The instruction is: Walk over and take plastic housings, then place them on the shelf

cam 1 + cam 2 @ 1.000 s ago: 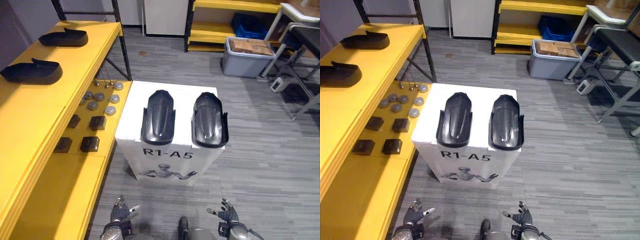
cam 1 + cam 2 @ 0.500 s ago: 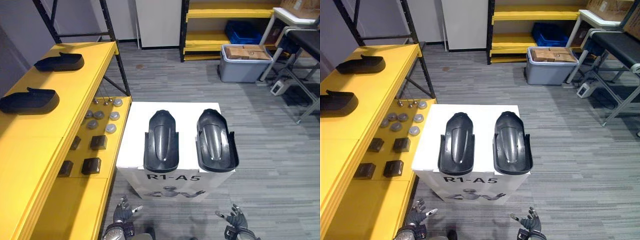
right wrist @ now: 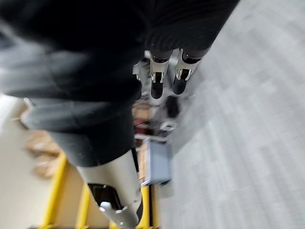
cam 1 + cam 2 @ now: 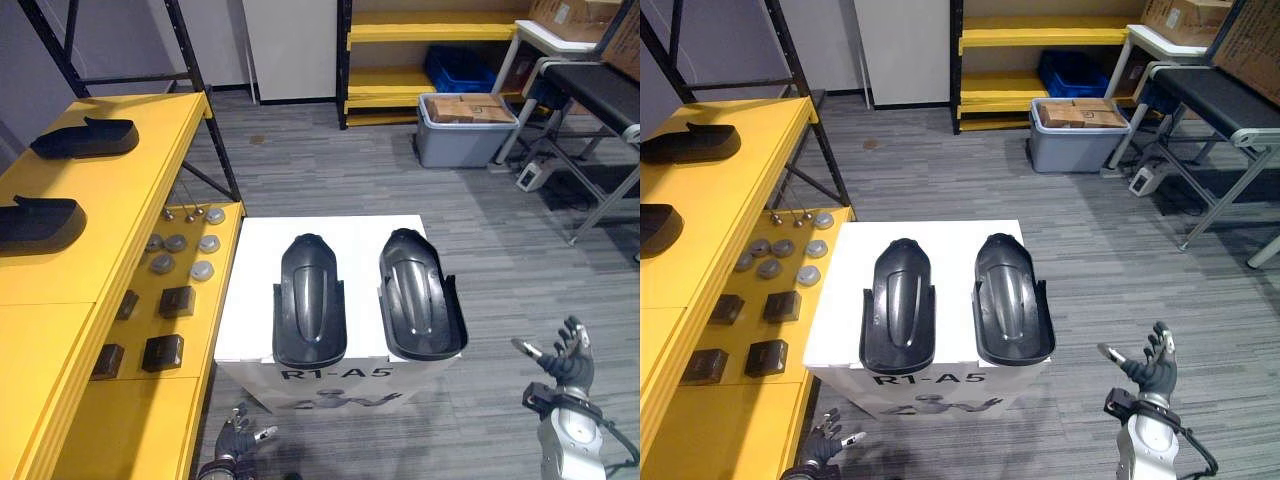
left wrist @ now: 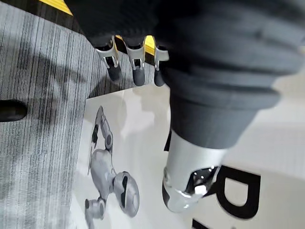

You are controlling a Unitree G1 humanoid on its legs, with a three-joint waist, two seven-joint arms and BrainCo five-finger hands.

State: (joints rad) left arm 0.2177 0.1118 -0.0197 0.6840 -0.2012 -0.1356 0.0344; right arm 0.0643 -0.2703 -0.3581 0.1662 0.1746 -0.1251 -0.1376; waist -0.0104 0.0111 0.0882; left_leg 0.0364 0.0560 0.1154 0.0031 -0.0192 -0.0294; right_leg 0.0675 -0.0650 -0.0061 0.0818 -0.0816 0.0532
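Observation:
Two dark plastic housings lie side by side on a white box [image 4: 250, 290]: the left housing [image 4: 309, 313] and the right housing [image 4: 420, 308]. Two more dark housings [image 4: 72, 138] [image 4: 38, 222] rest on the top of the yellow shelf [image 4: 70, 290] at the left. My left hand [image 4: 236, 438] hangs low in front of the box, fingers [image 5: 135, 67] straight, holding nothing. My right hand [image 4: 565, 358] is raised to the right of the box, fingers [image 3: 156, 81] spread and empty, over the grey floor.
Round grey discs [image 4: 182, 256] and dark blocks [image 4: 162, 352] lie on the shelf's lower level. A grey bin [image 4: 469, 128] with cardboard boxes stands at the back, by another yellow rack [image 4: 430, 45]. A metal-legged table [image 4: 585, 110] stands at the back right.
The camera has moved closer, with the box lower. My right hand has risen and swung out to the right of the box; the left hand stays low.

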